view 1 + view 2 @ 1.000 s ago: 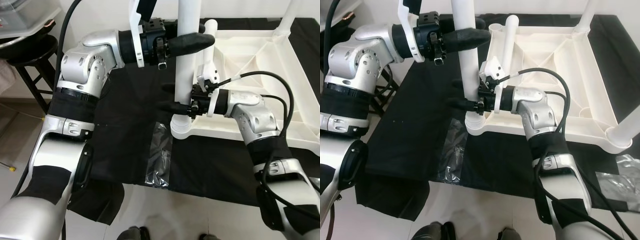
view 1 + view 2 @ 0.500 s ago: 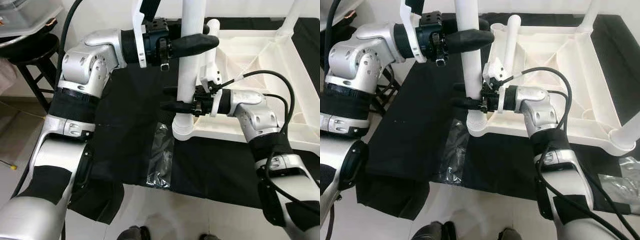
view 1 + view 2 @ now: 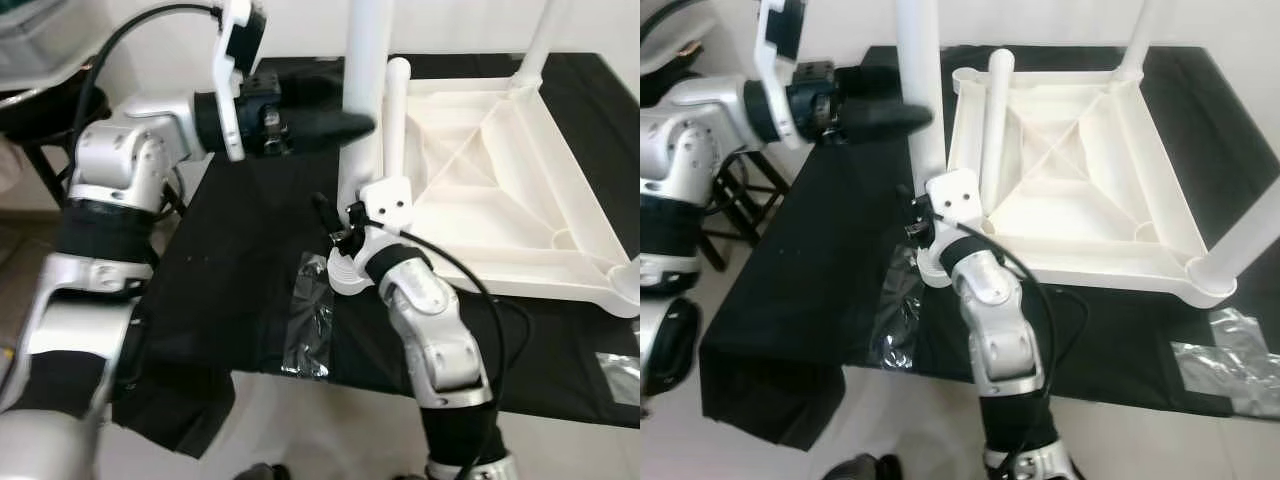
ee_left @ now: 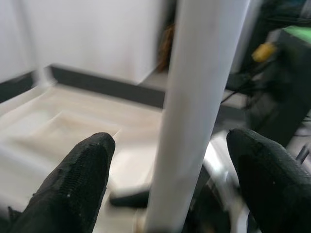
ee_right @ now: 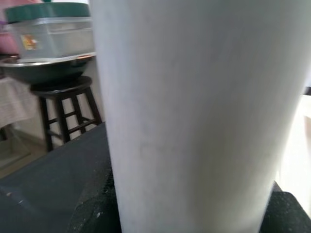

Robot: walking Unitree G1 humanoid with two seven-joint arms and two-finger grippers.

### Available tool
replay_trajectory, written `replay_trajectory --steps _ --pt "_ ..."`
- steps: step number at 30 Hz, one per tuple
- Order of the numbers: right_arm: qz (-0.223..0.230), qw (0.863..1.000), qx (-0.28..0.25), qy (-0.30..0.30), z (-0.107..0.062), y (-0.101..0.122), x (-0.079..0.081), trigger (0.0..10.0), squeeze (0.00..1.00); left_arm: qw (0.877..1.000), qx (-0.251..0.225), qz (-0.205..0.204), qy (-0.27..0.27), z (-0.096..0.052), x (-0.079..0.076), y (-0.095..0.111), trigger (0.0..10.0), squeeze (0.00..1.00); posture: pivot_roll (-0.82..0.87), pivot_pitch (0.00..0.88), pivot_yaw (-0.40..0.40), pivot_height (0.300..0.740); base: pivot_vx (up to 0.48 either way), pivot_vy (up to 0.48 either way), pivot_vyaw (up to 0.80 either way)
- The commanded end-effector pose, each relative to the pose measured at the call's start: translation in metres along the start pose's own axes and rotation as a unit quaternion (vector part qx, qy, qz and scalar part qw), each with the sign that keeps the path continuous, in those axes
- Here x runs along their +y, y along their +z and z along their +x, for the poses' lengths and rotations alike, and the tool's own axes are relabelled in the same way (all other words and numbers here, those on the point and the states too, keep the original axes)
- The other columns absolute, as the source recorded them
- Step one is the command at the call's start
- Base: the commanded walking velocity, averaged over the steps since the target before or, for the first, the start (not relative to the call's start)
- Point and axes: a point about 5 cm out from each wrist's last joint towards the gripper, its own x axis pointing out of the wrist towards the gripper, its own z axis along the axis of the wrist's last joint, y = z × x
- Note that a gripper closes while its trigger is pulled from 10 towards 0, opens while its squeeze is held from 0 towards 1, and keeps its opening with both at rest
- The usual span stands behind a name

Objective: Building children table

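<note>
The white children's table (image 3: 1080,160) lies upside down on the black cloth (image 3: 810,290), and the robot is fitting a white leg (image 3: 362,110) upright into the near corner socket (image 3: 345,278). The left claw (image 4: 167,174) brackets the leg higher up, fingers spread and not touching it. The right claw (image 3: 335,222) hugs the leg's base; whether it is clenched I cannot tell. Next, I'd judge, the leg needs pressing or twisting home while held plumb.

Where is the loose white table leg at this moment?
In the left eye view, the loose white leg lies on the upturned tabletop along its left rim, right beside the upright leg near the left gripper.
</note>
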Motion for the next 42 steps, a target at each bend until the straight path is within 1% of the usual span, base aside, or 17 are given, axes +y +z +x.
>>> replay_trajectory --steps 1,7,8,9,10,11,12,15,18,19,22,24,28,30,38,40,42 --pt "0.036 0.996 0.080 -0.026 0.000 -0.038 0.004 0.0 0.00 1.000 0.006 -0.007 0.009 -0.013 -0.001 -0.005 10.0 0.00 0.04 0.181 0.080 0.740 0.000 0.000 0.00" --pt "0.031 0.997 0.065 -0.031 0.013 -0.026 0.001 0.0 0.00 0.994 0.005 -0.030 0.104 -0.051 0.007 -0.024 10.0 0.00 0.05 0.182 0.062 0.740 0.000 0.000 0.00" --pt "0.031 0.996 0.074 -0.025 0.013 -0.026 0.003 6.3 0.00 0.991 0.003 -0.040 0.131 -0.063 0.006 -0.032 10.0 0.00 0.06 0.184 0.062 0.740 0.000 0.000 0.00" --pt "0.030 0.996 0.081 -0.020 0.012 -0.026 0.005 6.3 0.00 0.988 0.002 -0.046 0.146 -0.070 0.005 -0.037 10.0 0.00 0.06 0.188 0.065 0.740 0.000 0.000 0.00" --pt "0.031 0.996 0.083 -0.028 0.009 -0.024 0.007 10.0 0.00 0.984 0.004 -0.054 0.167 -0.078 0.003 -0.045 10.0 0.00 0.06 0.189 0.066 0.740 0.000 0.000 0.00" --pt "0.031 0.996 0.083 -0.028 0.009 -0.024 0.007 10.0 0.00 0.984 0.004 -0.054 0.167 -0.078 0.003 -0.045 10.0 0.00 0.06 0.189 0.066 0.740 0.000 0.000 0.00" --pt "0.031 0.995 0.083 -0.036 0.006 -0.022 0.008 10.0 0.96 0.982 0.006 -0.060 0.178 -0.081 0.002 -0.050 10.0 0.00 0.06 0.189 0.066 0.740 0.000 0.000 0.00" --pt "0.052 0.997 0.059 -0.013 0.007 -0.012 0.008 10.0 1.00 0.977 0.010 -0.068 0.201 -0.085 0.000 -0.062 10.0 0.00 0.06 0.193 0.075 0.740 0.000 0.000 0.00" --pt "0.093 0.987 -0.033 0.128 0.013 0.020 0.002 10.0 1.00 0.967 0.022 -0.077 0.242 -0.080 -0.008 -0.091 10.0 0.00 0.05 0.197 0.075 0.740 0.000 0.000 0.00" --pt "0.073 0.976 -0.063 0.193 0.014 0.032 -0.008 10.0 0.00 0.966 0.029 -0.071 0.247 -0.072 -0.014 -0.102 10.0 0.00 0.06 0.197 0.067 0.740 0.000 0.000 0.00" --pt "0.008 0.956 -0.079 0.283 0.013 0.043 -0.025 10.0 0.00 0.968 0.036 -0.059 0.240 -0.060 -0.023 -0.112 10.0 0.00 0.06 0.193 0.065 0.740 0.000 0.000 0.00" --pt "-0.035 0.936 -0.037 0.349 0.013 0.035 -0.040 10.0 0.00 0.969 0.029 -0.056 0.240 -0.050 -0.032 -0.120 10.0 0.00 0.06 0.192 0.061 0.740 0.000 0.000 0.00" --pt "-0.084 0.921 0.032 0.379 0.016 0.016 -0.057 10.0 0.00 0.971 0.039 -0.039 0.232 -0.042 -0.046 -0.133 10.0 0.00 0.07 0.190 0.054 0.740 0.000 0.000 0.00" --pt "-0.084 0.921 0.032 0.379 0.016 0.016 -0.057 10.0 0.00 0.971 0.039 -0.039 0.232 -0.042 -0.046 -0.133 10.0 0.00 0.07 0.190 0.054 0.740 0.000 0.000 0.00" --pt "-0.032 0.919 0.083 0.384 0.034 0.000 -0.081 10.0 0.00 0.975 0.027 -0.010 0.221 -0.025 -0.089 -0.158 10.0 0.00 0.09 0.187 0.033 0.740 0.000 0.000 0.00" --pt "-0.024 0.912 0.080 0.403 0.035 -0.002 -0.081 0.0 0.00 0.975 0.024 -0.006 0.219 -0.023 -0.100 -0.162 10.0 0.00 0.10 0.186 0.032 0.740 0.000 0.000 0.00" --pt "-0.018 0.906 0.078 0.415 0.036 -0.003 -0.081 0.0 0.00 0.979 0.028 -0.016 0.200 -0.021 -0.111 -0.166 10.0 0.00 0.10 0.185 0.031 0.740 0.000 0.000 0.00"
